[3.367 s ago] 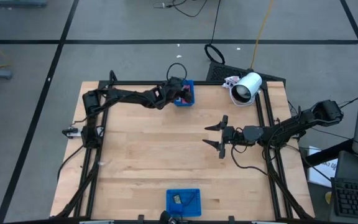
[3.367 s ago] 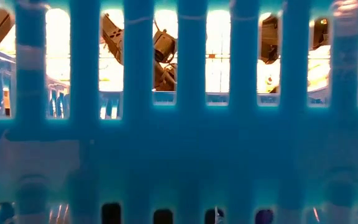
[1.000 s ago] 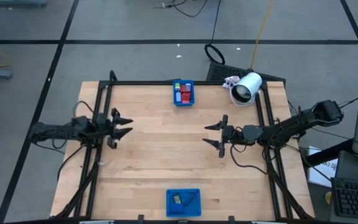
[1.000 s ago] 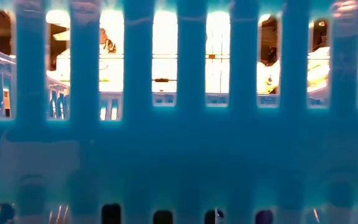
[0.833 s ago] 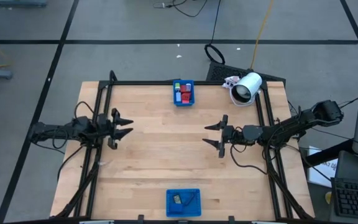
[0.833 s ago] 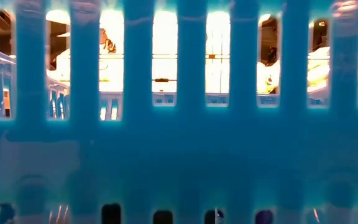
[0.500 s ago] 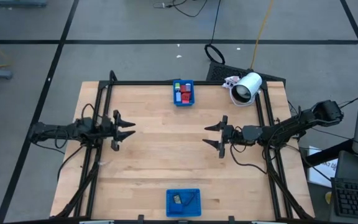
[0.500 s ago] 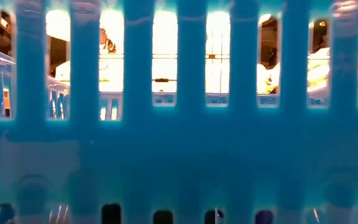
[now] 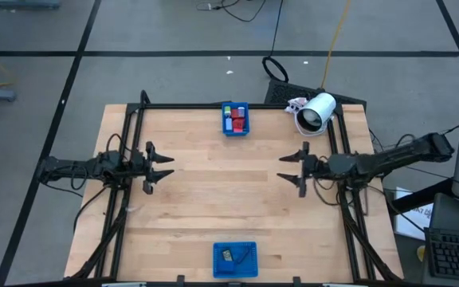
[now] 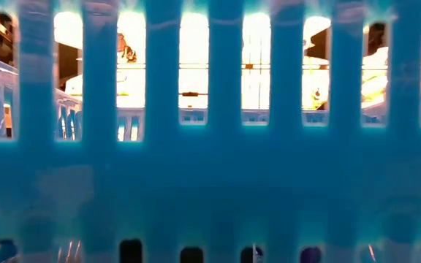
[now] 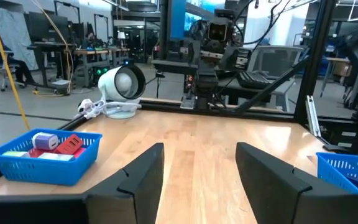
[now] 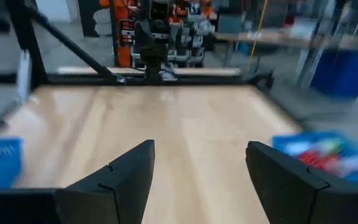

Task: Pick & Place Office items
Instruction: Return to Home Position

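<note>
The office items lie in two blue trays. The far tray (image 9: 235,119) holds red, blue and green pieces, and the left wrist view shows a red block (image 11: 68,144) in it. The near tray (image 9: 235,259) holds dark pieces. My left gripper (image 9: 162,167) stands open over the table's left edge, pointing level toward the right, with nothing between its fingers (image 11: 143,180). My right gripper (image 9: 282,167) stands open near the right edge, pointing level toward the left, with nothing between its fingers (image 12: 122,182). Both are far from the trays.
A white cylindrical device (image 9: 317,112) stands at the far right corner. A black frame (image 9: 126,151) runs along the table's edges. Bare wooden tabletop (image 9: 221,183) lies between the two grippers. The low view is filled by the near tray's blue slotted wall (image 10: 210,183).
My right gripper has drawn back toward the table's right edge, staying open and level. The trays and their pieces have kept their places.
</note>
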### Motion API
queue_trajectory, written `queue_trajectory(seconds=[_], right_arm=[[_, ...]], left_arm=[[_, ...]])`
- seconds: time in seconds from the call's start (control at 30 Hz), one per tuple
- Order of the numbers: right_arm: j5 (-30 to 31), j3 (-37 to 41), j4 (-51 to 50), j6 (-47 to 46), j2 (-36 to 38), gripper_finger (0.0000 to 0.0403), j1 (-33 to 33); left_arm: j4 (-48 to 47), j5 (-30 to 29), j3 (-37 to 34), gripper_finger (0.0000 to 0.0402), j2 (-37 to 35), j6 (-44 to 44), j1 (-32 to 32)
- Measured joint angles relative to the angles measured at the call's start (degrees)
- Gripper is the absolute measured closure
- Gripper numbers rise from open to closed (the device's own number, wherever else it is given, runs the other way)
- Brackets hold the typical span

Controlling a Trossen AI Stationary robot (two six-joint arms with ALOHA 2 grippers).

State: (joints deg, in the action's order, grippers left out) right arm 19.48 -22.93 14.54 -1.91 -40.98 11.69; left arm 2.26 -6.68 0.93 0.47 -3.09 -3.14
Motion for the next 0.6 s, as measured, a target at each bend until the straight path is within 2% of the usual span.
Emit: queue_trajectory(seconds=[0.1,0.2,0.33,0.4,0.6], right_arm=[[3.3,0.0,-6.9,7.1,6.7,0.0161,-0.1],[6.2,0.0,-15.4,2.8,11.4,0.0161,-0.1],[1.9,1.2,-22.9,-3.0,14.5,0.0161,-0.1],[-0.3,3.2,-21.6,-3.0,15.7,0.0161,-0.1],[-0.4,8.2,-10.0,0.6,21.0,0.0161,-0.1]], left_arm=[[0.6,0.0,-0.1,0.0193,0.0,0.0,0.0],[0.7,0.0,-0.1,0.019,0.0,0.0,0.0],[0.7,0.0,-0.1,0.0195,0.0,0.0,0.0],[0.8,-0.1,-0.1,0.02,0.0,-0.1,0.0],[0.9,-0.1,-0.1,0.0214,0.0,-0.2,0.0]])
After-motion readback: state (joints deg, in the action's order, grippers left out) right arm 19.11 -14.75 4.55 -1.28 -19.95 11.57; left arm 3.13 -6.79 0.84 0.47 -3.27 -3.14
